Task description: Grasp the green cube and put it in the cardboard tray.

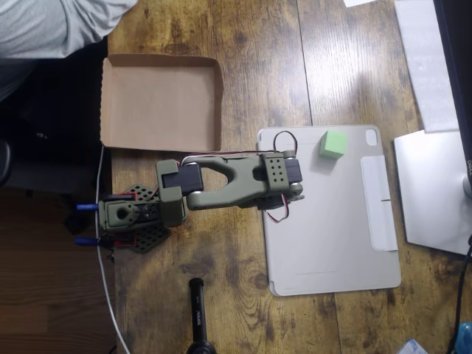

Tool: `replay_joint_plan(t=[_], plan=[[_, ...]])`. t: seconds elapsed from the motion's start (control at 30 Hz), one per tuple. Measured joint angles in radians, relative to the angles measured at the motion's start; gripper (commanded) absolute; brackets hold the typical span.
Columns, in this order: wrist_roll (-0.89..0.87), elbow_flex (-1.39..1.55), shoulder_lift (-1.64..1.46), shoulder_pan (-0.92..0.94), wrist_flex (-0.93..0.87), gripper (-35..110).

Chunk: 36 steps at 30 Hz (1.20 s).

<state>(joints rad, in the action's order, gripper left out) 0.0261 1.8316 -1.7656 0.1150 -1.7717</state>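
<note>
The green cube point(333, 143) is a small pastel-green block resting near the top edge of a grey tablet cover point(332, 236). The cardboard tray point(161, 102) lies at the upper left of the wooden table, brown and shallow, with nothing in it. My olive-green arm point(228, 181) stretches from its base at the left towards the right. Its folded far end point(279, 175) stops just left of and slightly below the cube, without touching it. From above the arm's links cover the jaws, so I cannot tell how they stand.
A person's grey sleeve point(51, 26) shows at the top left corner, beside the tray. A silver device point(431, 192) and white sheets point(428, 59) line the right edge. A black rod point(198, 310) rises at the bottom, and a white cable point(103, 258) runs along the table's left edge.
</note>
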Motion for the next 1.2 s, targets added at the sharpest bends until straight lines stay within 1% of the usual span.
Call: replay_joint_plan(t=[0.07, 0.17, 0.37, 1.03, 1.2], plan=[[-0.012, -0.026, -0.032, -0.006, 0.006, 0], [-0.060, -0.037, -0.064, -0.084, 0.006, 0], [-0.072, -0.038, -0.077, -0.107, 0.006, 0], [-0.087, -0.067, -0.078, -0.104, 0.006, 0], [-0.123, -0.278, 0.110, -0.071, 0.064, 0]])
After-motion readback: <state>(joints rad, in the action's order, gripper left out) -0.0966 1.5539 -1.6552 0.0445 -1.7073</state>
